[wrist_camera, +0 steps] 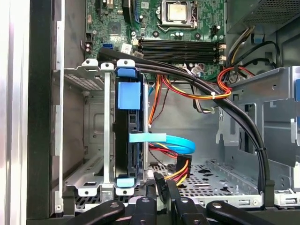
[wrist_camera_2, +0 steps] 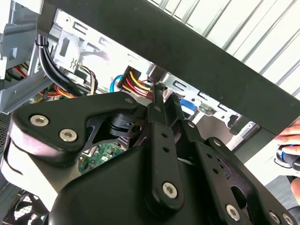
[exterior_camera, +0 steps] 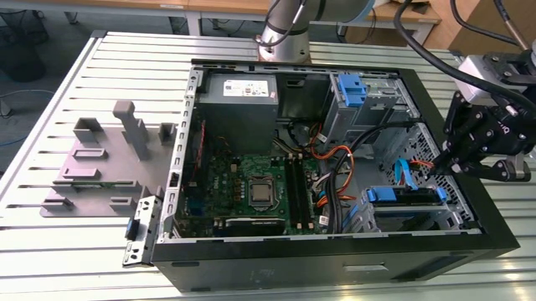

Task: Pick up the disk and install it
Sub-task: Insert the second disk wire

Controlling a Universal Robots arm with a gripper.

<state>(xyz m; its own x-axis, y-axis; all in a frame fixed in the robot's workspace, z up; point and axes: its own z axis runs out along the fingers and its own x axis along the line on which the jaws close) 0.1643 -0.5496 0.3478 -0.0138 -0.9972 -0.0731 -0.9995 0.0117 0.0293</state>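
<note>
Grey fixture plate [exterior_camera: 96, 166] with upright posts is sitting on the slatted table [exterior_camera: 50, 81] at the exterior view's left, just beside the open computer case [exterior_camera: 335, 263]. A loose silver bracket [exterior_camera: 139, 231] is leaning at the case's near left corner. Inside the case, the grey power supply [exterior_camera: 240, 94] is sitting at the back, the green motherboard [exterior_camera: 251, 188] is lying on the floor of the case, and orange and black cables [exterior_camera: 339, 166] are crossing over toward the drive cages.

A blue bracket [exterior_camera: 353, 91] is standing in the rear cage. The disk [exterior_camera: 405, 195] is sitting in the front drive cage [exterior_camera: 408, 216], its blue rail showing on top; its body is mostly hidden by the cage walls. In the first wrist view the disk [wrist_camera: 128, 136] is standing edge-on in the cage, blue tabs at both ends, with a blue data cable [wrist_camera: 171, 141] and a red-yellow power lead [wrist_camera: 180, 169] ending just beside it. A thick black cable bundle [wrist_camera: 206, 89] is running across in front of the motherboard.

The gripper [exterior_camera: 456, 164] is hovering at the case's right wall, in the exterior view's right, near the disk, partly cut off by the frame edge. In the first wrist view the gripper [wrist_camera: 163, 190] is showing its fingertips pressed close together with nothing between them. In the second wrist view the gripper's [wrist_camera_2: 164, 110] own body is blocking most of the case, and a person's hand [wrist_camera_2: 293, 152] is cut off at the edge.
</note>
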